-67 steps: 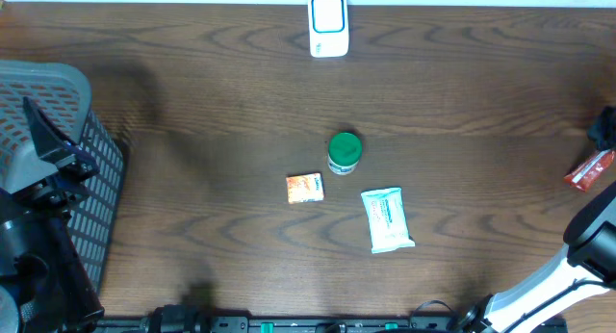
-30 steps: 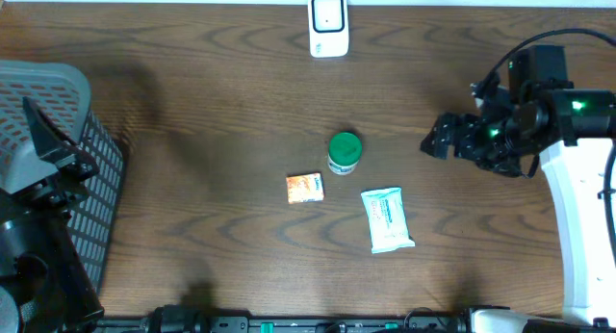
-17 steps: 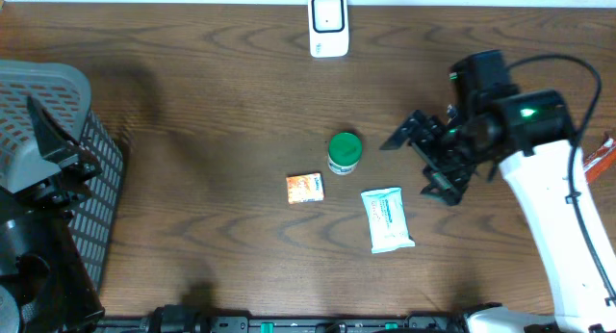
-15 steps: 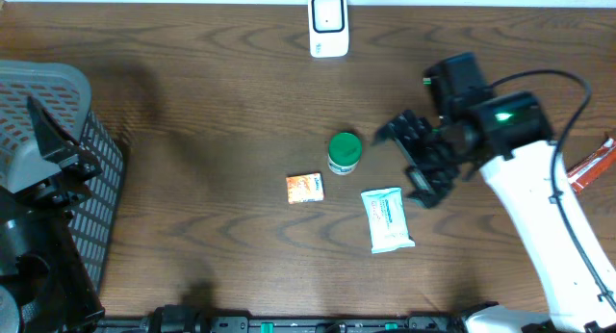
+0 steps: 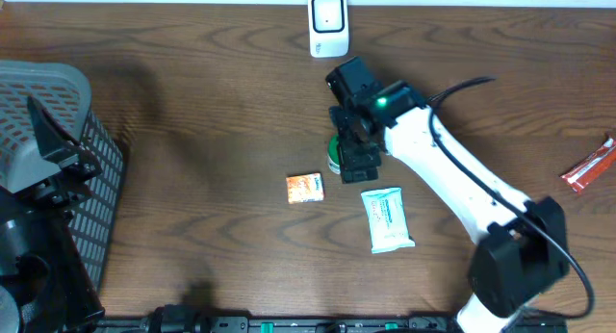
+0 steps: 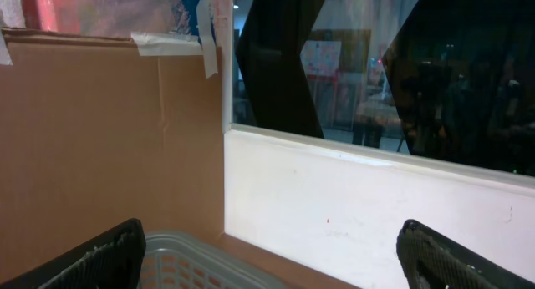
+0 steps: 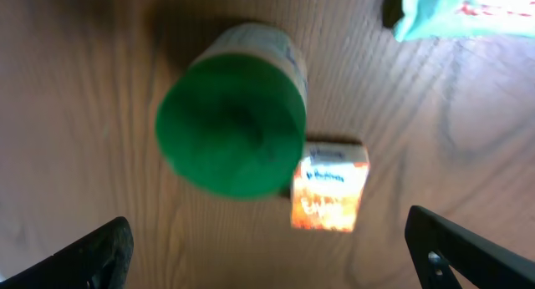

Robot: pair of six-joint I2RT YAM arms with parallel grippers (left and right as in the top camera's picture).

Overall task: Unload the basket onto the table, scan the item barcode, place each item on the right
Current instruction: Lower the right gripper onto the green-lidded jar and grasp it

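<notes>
The green-lidded jar (image 7: 230,134) stands upright near the middle of the table (image 5: 192,179), and it looks like the item you are going for. Your right gripper (image 7: 280,251) hangs directly over it with the fingers spread wide and nothing in them. The lid sits a little off centre between them, towards the left finger, so centre it before you drop. Come down straight and close on the jar's body below the lid rather than on the lid's rim. I can't tell where the barcode lies on the label.

An orange packet (image 5: 304,187) lies just beside the jar at 7 o'clock, so keep the fingers clear of it. A wipes pack (image 5: 387,218) lies near at 5 o'clock. The scanner (image 5: 328,25) stands at 12 o'clock by the far edge, with bare wood between for the carry.

Further out, a basket (image 5: 58,92) sits at 9 o'clock and a red packet (image 5: 589,167) at 3 o'clock by the edge. Your left gripper (image 6: 267,264) waits above the basket, fingers wide and empty.
</notes>
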